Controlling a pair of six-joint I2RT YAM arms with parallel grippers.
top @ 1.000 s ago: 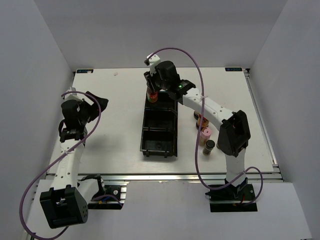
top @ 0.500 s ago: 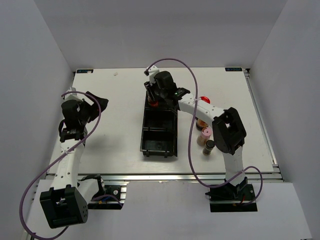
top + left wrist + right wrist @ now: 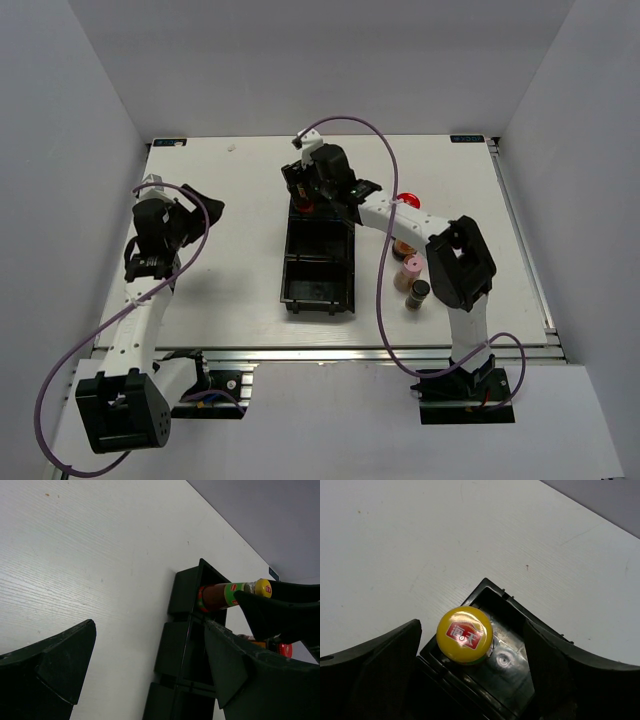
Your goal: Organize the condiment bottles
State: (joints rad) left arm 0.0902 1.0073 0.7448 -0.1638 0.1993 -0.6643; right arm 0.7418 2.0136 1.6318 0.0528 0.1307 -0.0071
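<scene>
Far forward, right claw (image 3: 470, 630) hangs spread over yellow-capped bottle (image 3: 464, 634).

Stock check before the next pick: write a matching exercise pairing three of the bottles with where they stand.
Things:
1 yellow-capped bottle
2 black-capped jar
3 red-lidded jar

Places:
A on the table, farthest from its near edge
B in the black bin, far compartment
C on the table, nearest that edge

Pairs: 1-B, 2-C, 3-A

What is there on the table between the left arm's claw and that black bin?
Nothing: the top view shows only bare white tabletop between the left gripper and the bin.
</scene>
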